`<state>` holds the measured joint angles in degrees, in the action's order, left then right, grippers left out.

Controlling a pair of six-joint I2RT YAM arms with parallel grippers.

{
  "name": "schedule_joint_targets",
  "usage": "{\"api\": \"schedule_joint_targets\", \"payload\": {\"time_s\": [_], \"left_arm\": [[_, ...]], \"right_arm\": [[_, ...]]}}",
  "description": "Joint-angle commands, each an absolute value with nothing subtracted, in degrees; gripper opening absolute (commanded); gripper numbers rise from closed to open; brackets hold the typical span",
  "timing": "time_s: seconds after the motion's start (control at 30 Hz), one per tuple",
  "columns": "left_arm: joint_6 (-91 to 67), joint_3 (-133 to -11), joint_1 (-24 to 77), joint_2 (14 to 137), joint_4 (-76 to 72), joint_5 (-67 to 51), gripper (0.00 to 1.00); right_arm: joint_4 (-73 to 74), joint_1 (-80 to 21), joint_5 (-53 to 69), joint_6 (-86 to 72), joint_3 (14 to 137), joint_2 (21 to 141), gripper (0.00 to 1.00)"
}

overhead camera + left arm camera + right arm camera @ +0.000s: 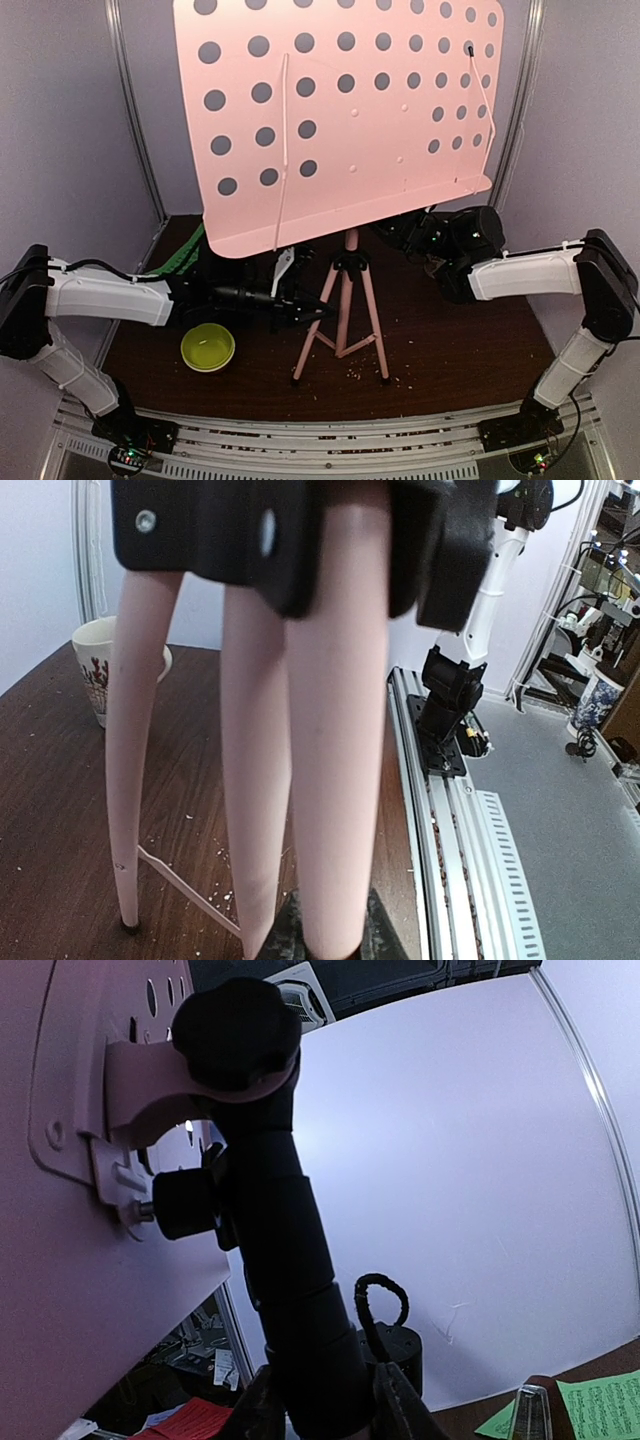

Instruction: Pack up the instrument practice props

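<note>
The pink music stand stands mid-table, and its perforated desk [340, 110] fills the top view. My left gripper [305, 312] is shut on one pink tripod leg [340, 780], which runs up between the fingers [375, 935]. Behind the desk, my right gripper [325, 1400] is shut on the stand's black post [290, 1260], just under the tilt knob. Green sheet-music pages [600, 1405] lie on the table at the back, and a green edge [185, 255] shows at the left. The dark red metronome [555, 1405] with its clear cover shows only in the right wrist view.
A yellow-green bowl [208, 347] sits near the front left, close to my left arm. A white mug [95, 670] stands beyond the tripod legs. Crumbs are scattered over the dark wooden table [450, 340]. A metal rail [330, 440] runs along the near edge.
</note>
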<state>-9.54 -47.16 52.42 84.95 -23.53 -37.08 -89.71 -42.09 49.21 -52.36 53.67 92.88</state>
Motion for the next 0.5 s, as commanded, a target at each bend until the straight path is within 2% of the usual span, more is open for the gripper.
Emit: {"api": "schedule_joint_targets", "payload": {"time_s": [0.0,0.2,0.47], "left_arm": [[-14.22,-50.83,51.94,84.1,-39.2,-37.44,0.0],[-15.57,-51.93,52.04,84.51,-46.07,-36.6,0.0],[-13.41,-52.69,52.12,82.75,-47.69,-33.39,0.0]], "right_arm": [[-87.19,-42.63,50.03,-55.21,51.95,91.53,0.0],[-83.46,-43.27,49.97,-52.45,52.2,90.72,0.0],[-80.52,-44.29,50.17,-50.17,53.1,89.75,0.0]]}}
